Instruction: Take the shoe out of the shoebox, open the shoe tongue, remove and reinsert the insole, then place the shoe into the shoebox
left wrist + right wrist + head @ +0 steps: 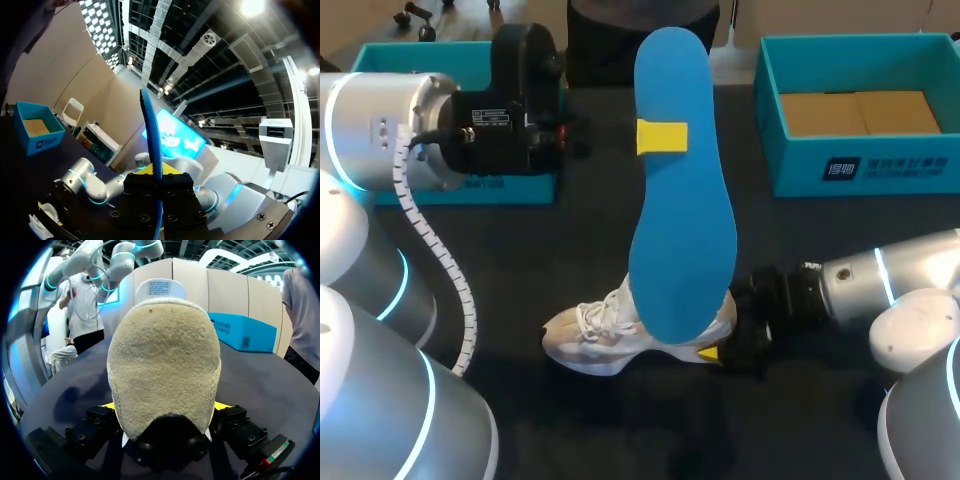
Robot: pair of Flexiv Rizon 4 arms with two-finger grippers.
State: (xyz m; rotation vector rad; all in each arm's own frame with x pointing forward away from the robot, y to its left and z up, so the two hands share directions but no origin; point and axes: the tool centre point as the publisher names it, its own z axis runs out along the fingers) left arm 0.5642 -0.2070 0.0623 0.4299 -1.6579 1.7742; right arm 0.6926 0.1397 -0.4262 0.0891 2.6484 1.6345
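Shoe (pixel 610 335), white w/ laces, sits on the dark table (pixel 570 250), out of the box, toe pointing away from the R gripper (pixel 725 350). That gripper is clamped on the heel, one yellow tip each side (the R wrist view shows the tan heel lining filling the gap between them). Above the shoe the blue insole (pixel 680 200) stands nearly upright, toe end down by the shoe's opening, pinched near its top by the L gripper (pixel 662 136). Open teal shoebox (pixel 790 160) is well apart from the shoe, beyond it on the R arm's side; a second teal box (pixel 510 188) is beyond it on the L arm's side.
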